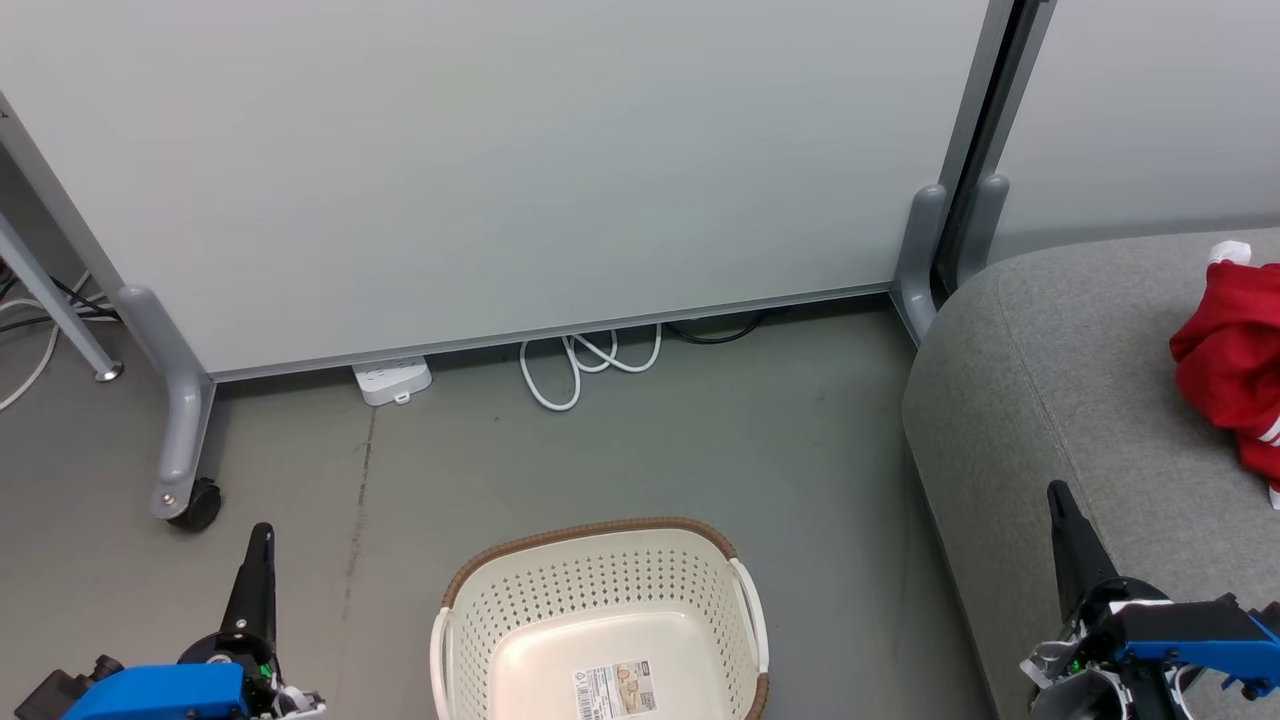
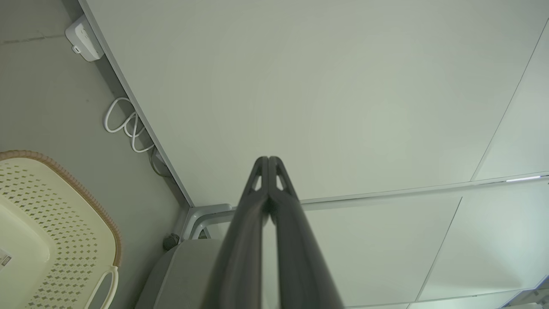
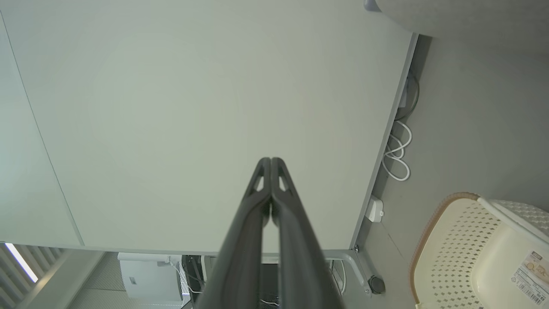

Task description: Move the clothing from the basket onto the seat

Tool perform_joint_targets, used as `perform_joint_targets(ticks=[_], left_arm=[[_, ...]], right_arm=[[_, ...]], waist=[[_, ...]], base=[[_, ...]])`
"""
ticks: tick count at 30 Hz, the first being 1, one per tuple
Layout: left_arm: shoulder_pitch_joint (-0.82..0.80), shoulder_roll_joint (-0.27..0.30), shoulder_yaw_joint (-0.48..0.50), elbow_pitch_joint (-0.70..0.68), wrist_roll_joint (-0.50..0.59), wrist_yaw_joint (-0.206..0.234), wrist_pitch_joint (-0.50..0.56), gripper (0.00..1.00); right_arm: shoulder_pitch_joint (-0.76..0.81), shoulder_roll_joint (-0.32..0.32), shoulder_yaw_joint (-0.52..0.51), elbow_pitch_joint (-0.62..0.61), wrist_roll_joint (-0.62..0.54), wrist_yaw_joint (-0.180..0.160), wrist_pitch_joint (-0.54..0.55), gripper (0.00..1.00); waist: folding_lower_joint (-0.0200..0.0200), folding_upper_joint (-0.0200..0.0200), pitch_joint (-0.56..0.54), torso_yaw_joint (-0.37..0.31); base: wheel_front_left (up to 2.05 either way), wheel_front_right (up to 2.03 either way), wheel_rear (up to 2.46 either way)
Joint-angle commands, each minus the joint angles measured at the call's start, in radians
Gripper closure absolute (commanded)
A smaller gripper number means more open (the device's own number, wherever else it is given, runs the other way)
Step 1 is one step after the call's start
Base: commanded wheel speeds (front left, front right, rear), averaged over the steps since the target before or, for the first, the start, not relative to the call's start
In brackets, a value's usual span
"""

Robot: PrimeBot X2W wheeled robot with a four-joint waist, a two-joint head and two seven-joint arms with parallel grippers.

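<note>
The cream basket [image 1: 560,600] with a brown rim stands on the floor at the bottom centre; only a label lies on its bottom. It also shows as the basket [image 2: 64,240] and the basket [image 3: 454,257] in the wrist views. Red clothing [image 1: 1235,365] with white trim lies on the grey seat [image 1: 1050,370] at the right. My left gripper [image 1: 262,535] is shut at the lower left, left of the basket, holding nothing. My right gripper [image 1: 1058,492] is shut at the lower right, over the seat's front edge. Fingers are pressed together in both wrist views: left gripper [image 2: 268,159], right gripper [image 3: 271,160].
A pale partition panel [image 1: 500,170] on wheeled grey feet [image 1: 185,470] stands behind the basket. A white power strip [image 1: 392,380] and coiled white cable [image 1: 585,365] lie on the floor at its base. More cables lie at the far left [image 1: 30,330].
</note>
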Motion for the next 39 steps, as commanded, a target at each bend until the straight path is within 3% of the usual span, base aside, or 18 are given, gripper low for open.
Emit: perform_joint_targets(ticks=[1, 17, 39], left_arm=[[-0.013, 0.006, 0.009, -0.007, -0.019, -0.004, 0.007, 1.0], [-0.014, 0.006, 0.023, -0.024, -0.119, -0.006, 0.036, 1.0], [-0.013, 0.006, 0.022, -0.023, -0.117, -0.006, 0.035, 1.0]], right_arm=[[-0.014, 0.003, -0.004, -0.004, 0.024, 0.0, 0.006, 1.0], [-0.02, 0.007, -0.01, -0.002, 0.136, 0.0, 0.018, 1.0], [-0.02, 0.006, -0.009, -0.002, 0.132, 0.0, 0.018, 1.0]], waist=[[0.0, 0.0, 0.0, 0.0], [0.0, 0.0, 0.003, -0.002], [0.0, 0.0, 0.003, -0.002]], base=[[0.0, 0.0, 0.0], [0.0, 0.0, 0.0], [0.0, 0.0, 0.0]])
